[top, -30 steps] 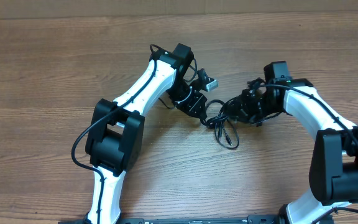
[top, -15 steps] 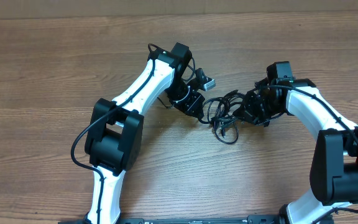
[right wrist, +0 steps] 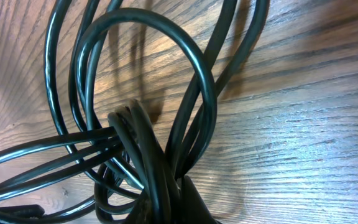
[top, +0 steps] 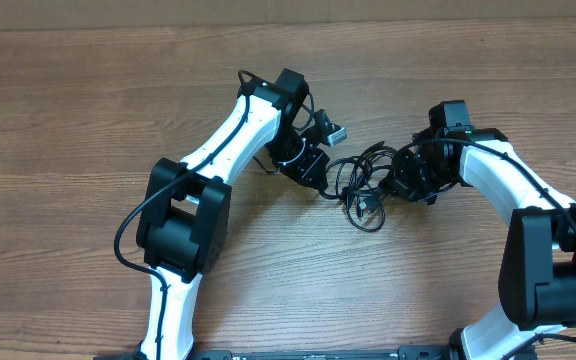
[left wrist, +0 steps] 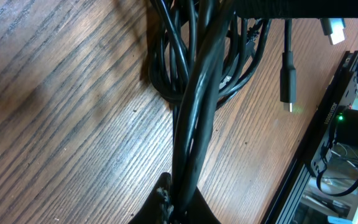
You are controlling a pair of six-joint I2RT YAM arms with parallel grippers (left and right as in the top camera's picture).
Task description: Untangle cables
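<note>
Right now the cables (top: 360,185) lie bunched on the wooden surface (top: 88,100) between my two arms, near the middle. Both sets of jaws are pressed together on them. In the left wrist view a thick sheaf of black strands (left wrist: 188,155) runs straight down into my left jaws. In the right wrist view several strands (right wrist: 148,180) gather and disappear into my right jaws the same way.

The relation that matters is this: from the left jaws the tangle lies to the right, and from the right jaws it lies to the left. So the long axis of the bundle runs side to side, from one grip to the other. Slack loops droop off that line toward my base, and a black plug end (left wrist: 289,81) hangs free beside the left sheaf.

From overhead the knot looks roughly midway, so I judge neither my left arm (top: 238,130) nor my right arm (top: 498,180) to be clearly nearer. Any separating pull would have to go along that side-to-side line, outward from the middle. I cannot tell which strand belongs to which cable where they cross.
</note>
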